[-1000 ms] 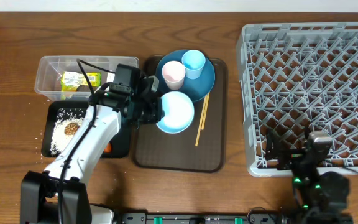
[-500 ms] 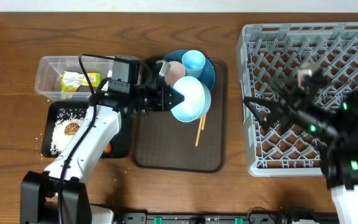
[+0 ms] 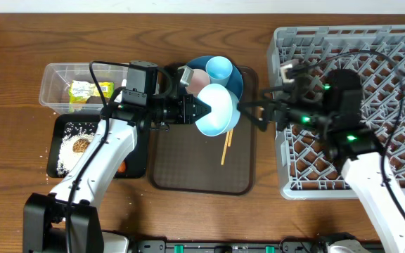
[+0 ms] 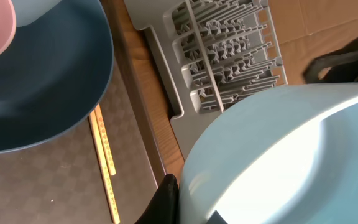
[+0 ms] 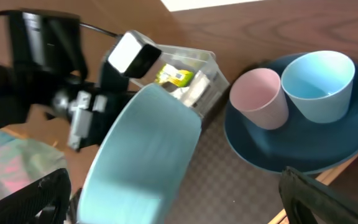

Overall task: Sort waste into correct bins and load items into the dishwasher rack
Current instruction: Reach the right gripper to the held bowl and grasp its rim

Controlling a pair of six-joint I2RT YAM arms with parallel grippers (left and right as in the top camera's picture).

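Observation:
My left gripper point(image 3: 194, 111) is shut on the rim of the white bowl with the light blue outside point(image 3: 216, 112) and holds it tipped on its side above the dark brown serving tray point(image 3: 188, 169). In the left wrist view the bowl point(image 4: 278, 155) fills the lower right. My right gripper point(image 3: 255, 112) is open and empty, just right of the bowl, its fingers either side of the bowl point(image 5: 142, 155) in the right wrist view. The blue plate point(image 3: 232, 90) carries the pink cup point(image 3: 195, 76) and the light blue cup point(image 3: 219, 69). The chopsticks point(image 3: 226, 146) lie on the tray.
The grey dishwasher rack point(image 3: 357, 91) fills the right side. The clear tub point(image 3: 58, 77) holds the yellow-green wrapper point(image 3: 90, 91). The black tray point(image 3: 136, 165) holds rice point(image 3: 67, 144), a brown lump point(image 3: 81, 144) and a carrot stick point(image 3: 121, 167). No napkin shows clearly.
My left gripper has lifted the bowl, tipped it on its side and moved it right. My right arm has swung from the near right, over the rack, to the bowl's right side.

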